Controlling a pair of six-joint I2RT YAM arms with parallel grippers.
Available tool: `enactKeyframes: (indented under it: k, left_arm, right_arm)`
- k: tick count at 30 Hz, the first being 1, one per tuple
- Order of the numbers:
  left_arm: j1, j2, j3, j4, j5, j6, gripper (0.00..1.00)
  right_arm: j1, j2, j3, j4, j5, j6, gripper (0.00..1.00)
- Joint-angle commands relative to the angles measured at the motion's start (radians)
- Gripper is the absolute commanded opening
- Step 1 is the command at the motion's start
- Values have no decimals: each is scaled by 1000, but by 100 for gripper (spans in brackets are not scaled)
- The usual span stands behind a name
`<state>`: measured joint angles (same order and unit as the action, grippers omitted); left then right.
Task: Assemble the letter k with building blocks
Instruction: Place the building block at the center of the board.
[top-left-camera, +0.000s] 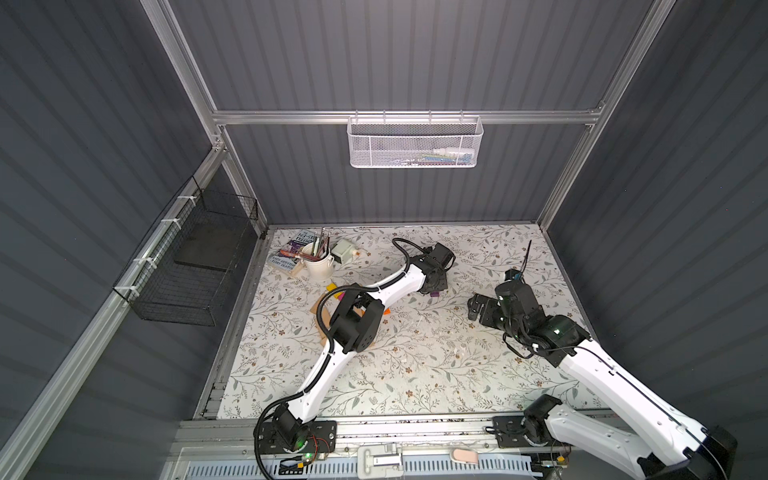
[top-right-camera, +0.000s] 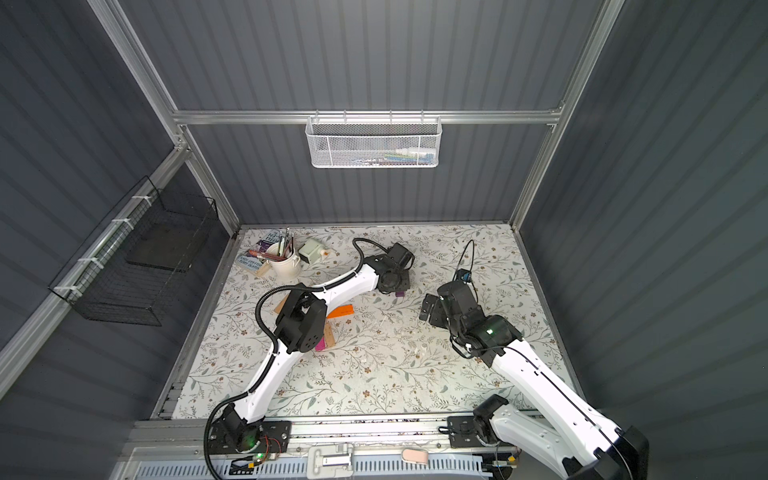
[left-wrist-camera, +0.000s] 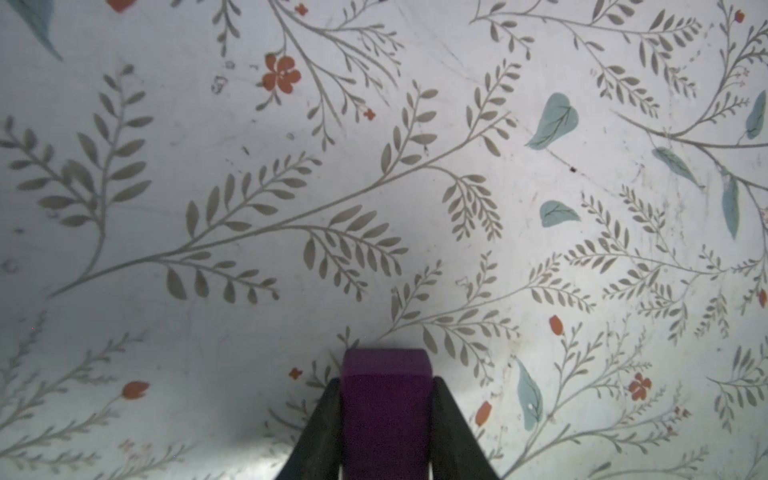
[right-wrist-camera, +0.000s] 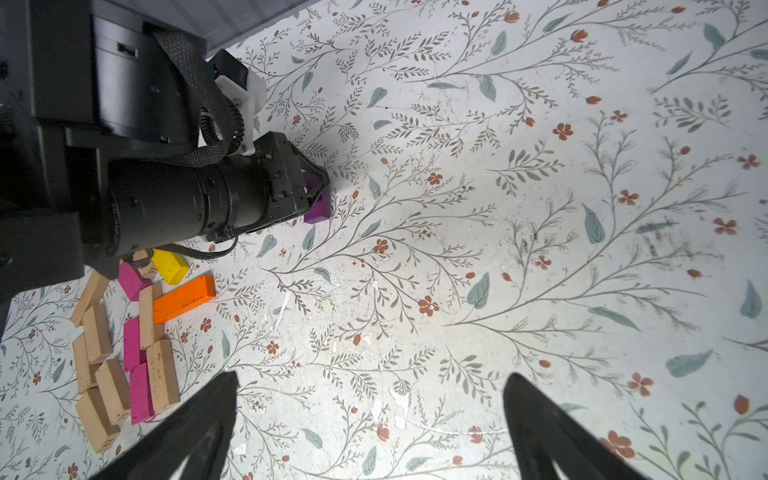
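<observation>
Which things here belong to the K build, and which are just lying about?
Job: purple block in the left gripper; pile of blocks, tan, pink, yellow, orange.
Lying about: cup of brushes, book, small box, white basket, black wire basket.

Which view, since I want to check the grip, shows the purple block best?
The left wrist view: the purple block fills the gap between the left hand's fingers, close and sharp. The right wrist view shows it smaller, from the side; both top views show only a purple sliver.
</observation>
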<state>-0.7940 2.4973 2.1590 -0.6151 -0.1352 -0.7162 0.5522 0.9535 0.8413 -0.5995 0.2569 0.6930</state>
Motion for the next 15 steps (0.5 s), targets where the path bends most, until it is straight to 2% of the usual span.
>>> enactKeyframes:
  k: [1, 4, 10, 15]
  left_arm:
    - [1, 29, 15, -36, -9, -5, 36]
    - [1, 9, 2, -25, -10, 1, 42]
    - [3, -66, -40, -2, -6, 17, 42]
    - [43, -294, -268, 137, 42, 45, 46]
  right_arm:
    - [-3, 29, -8, -7, -4, 8, 99]
    - [-2, 51, 1, -6, -11, 7, 99]
    - [-2, 84, 17, -2, -34, 8, 99]
    - [-2, 148, 56, 10, -73, -19, 98]
